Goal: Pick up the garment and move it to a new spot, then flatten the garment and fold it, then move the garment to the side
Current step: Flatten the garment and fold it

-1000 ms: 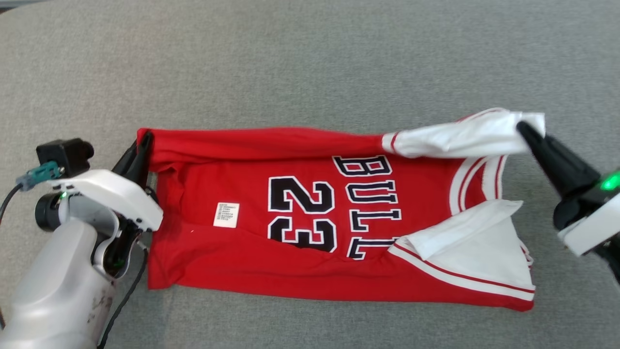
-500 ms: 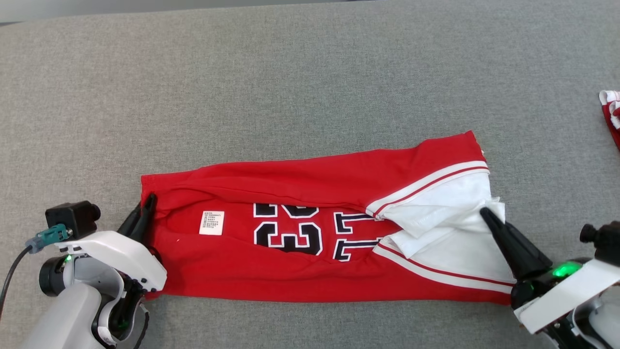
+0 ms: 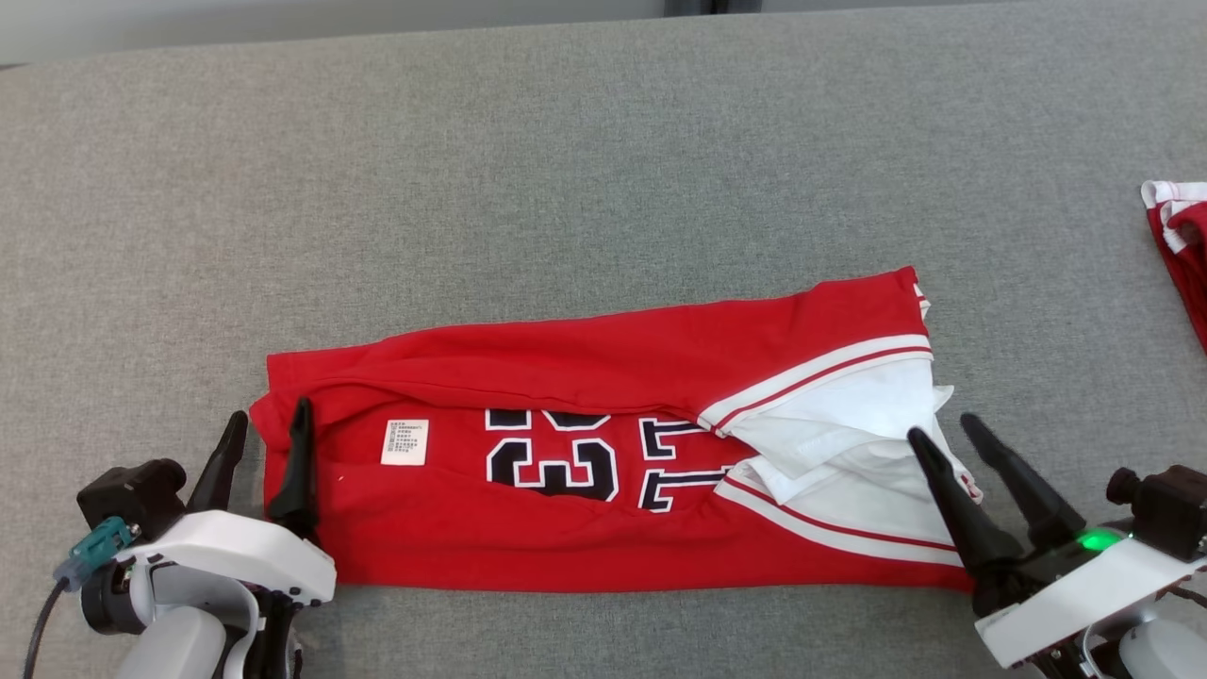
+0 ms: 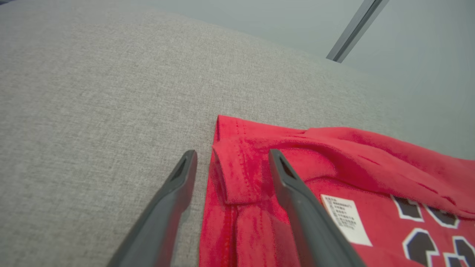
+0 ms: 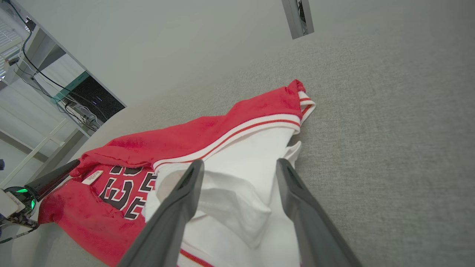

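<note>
Garment [image 3: 566,377] is a red jersey, folded lengthwise and lying flat on the grey surface [image 3: 566,141], stretched from one set of jaws to the other. Left gripper [image 3: 272,411] has its jaws wide apart, gripping nothing, and the red hem corner sits right between them. Right gripper [image 3: 940,426] is the same deal: jaws spread, nothing pinched, white lining under and between them. A second red piece [image 3: 1179,245] lies well past the right jaws.
</note>
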